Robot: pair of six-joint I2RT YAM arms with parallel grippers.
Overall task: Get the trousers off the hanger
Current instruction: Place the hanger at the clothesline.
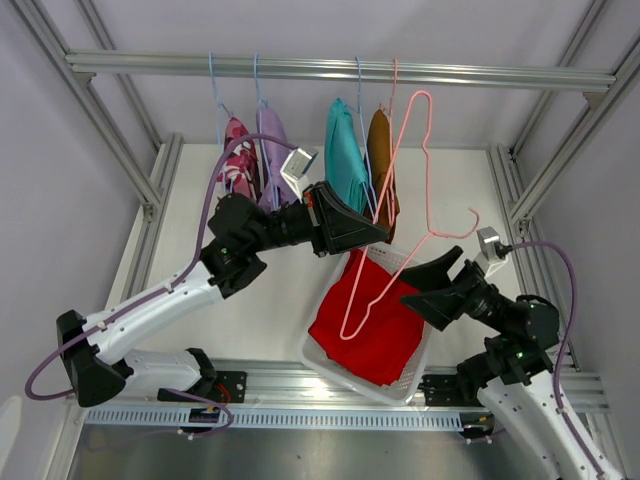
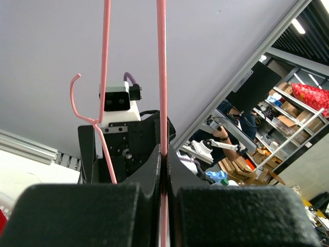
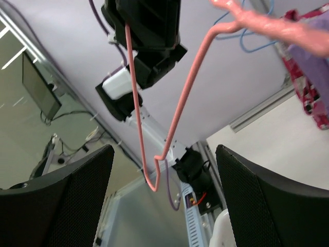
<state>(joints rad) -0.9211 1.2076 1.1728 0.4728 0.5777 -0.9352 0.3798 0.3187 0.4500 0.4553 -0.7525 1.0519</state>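
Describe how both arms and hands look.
Both match: left arm and right arm have white shells, black joints, a purple cable looping to each wrist, a pale camera box; left hand and right hand are black with broad wedge-shaped fingers.

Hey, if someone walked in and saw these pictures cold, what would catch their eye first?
A bare pink hanger, pinched in the left end effector, tilts above a white basket holding red trousers at centre. Behind it, four more pairs hang from the rail: camouflage, lilac, teal and brown.
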